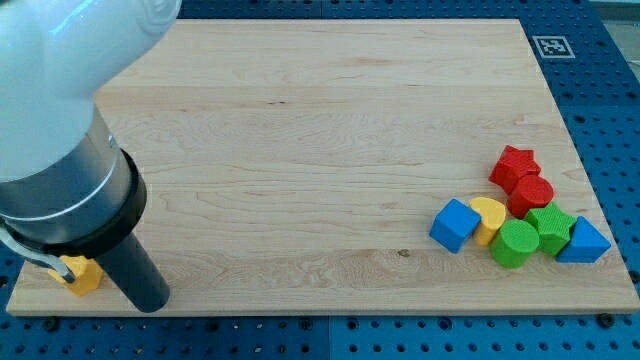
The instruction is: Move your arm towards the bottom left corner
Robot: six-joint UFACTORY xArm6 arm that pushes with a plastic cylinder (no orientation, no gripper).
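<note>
My arm fills the view's top left and reaches down to the bottom left corner of the wooden board (320, 120). The dark rod ends with my tip (152, 303) near the board's bottom edge. A yellow block (81, 273) lies just left of the tip, partly hidden by the arm; its shape is unclear. All the other blocks lie far to the right of the tip.
A cluster sits at the view's bottom right: red star (515, 165), red cylinder (531, 193), blue cube (455, 224), yellow rounded block (490, 214), green cylinder (515, 244), green star (551, 227), blue triangle (584, 242). A black-and-white tag (550, 45) is off the board's top right corner.
</note>
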